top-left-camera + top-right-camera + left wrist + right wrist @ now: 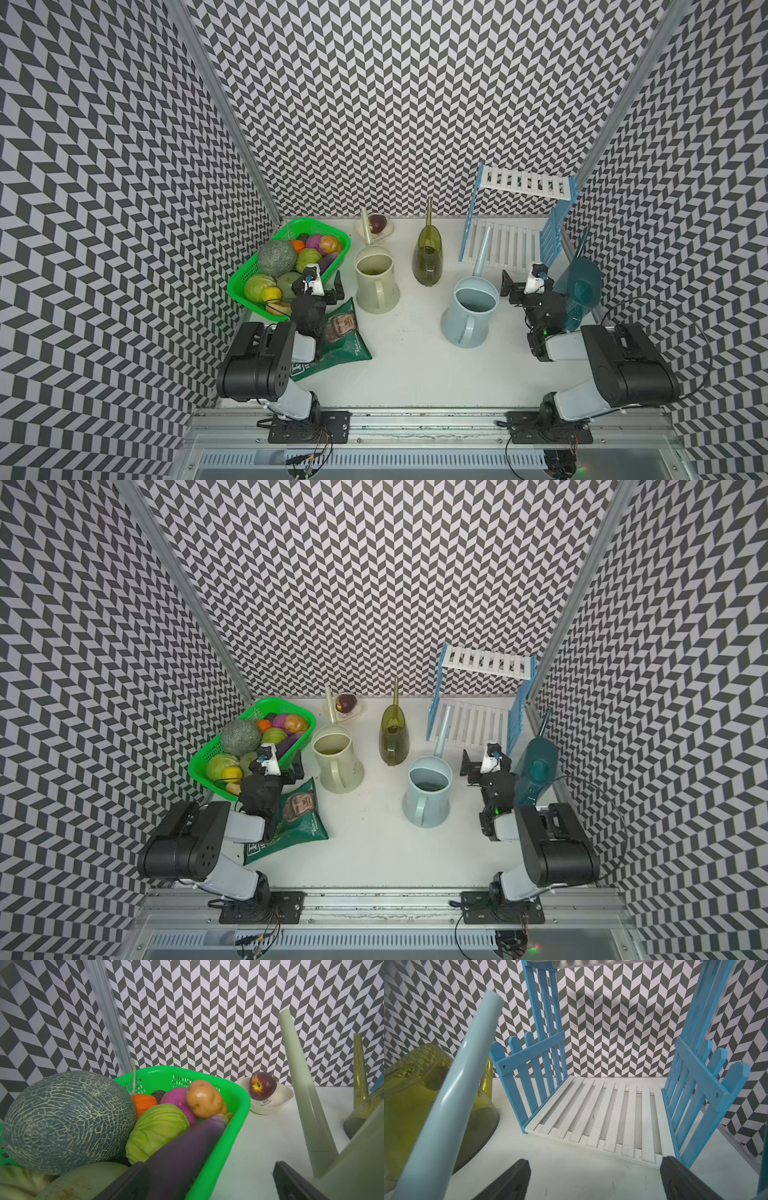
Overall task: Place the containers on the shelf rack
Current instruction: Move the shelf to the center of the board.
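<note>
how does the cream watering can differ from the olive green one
The cream watering can is opaque and jug-shaped with a wide round mouth; the olive-green watering can is translucent and slimmer. The cream one stands next to the green basket, the olive-green one nearer the shelf rack. Both stand upright on the table, long spouts toward the back wall.

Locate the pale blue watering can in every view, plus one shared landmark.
In a top view: pale blue watering can, right of centre, before the shelf rack.
In a top view: the can, same place.
Left wrist: not in it.
Right wrist: only its spout, crossing the olive-green can.
Landmark: olive-green can, seen in all four.
</note>
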`<action>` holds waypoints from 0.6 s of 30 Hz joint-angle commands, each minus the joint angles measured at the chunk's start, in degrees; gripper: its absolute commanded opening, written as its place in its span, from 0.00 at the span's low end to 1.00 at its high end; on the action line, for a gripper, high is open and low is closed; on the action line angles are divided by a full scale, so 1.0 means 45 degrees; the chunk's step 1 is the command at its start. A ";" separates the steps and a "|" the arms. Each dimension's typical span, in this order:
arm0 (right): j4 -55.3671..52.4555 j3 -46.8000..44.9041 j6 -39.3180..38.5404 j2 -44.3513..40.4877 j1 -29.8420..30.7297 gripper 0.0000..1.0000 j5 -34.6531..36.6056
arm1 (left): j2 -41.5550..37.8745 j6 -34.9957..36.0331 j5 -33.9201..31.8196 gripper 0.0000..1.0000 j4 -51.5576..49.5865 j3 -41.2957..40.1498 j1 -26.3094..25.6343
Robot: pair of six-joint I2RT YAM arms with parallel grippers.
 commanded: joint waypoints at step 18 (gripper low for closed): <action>-0.0899 0.0082 -0.0056 -0.1489 0.0032 1.00 -0.0073 | -0.1900 -0.0147 0.0331 1.00 -0.3074 0.0786 0.0355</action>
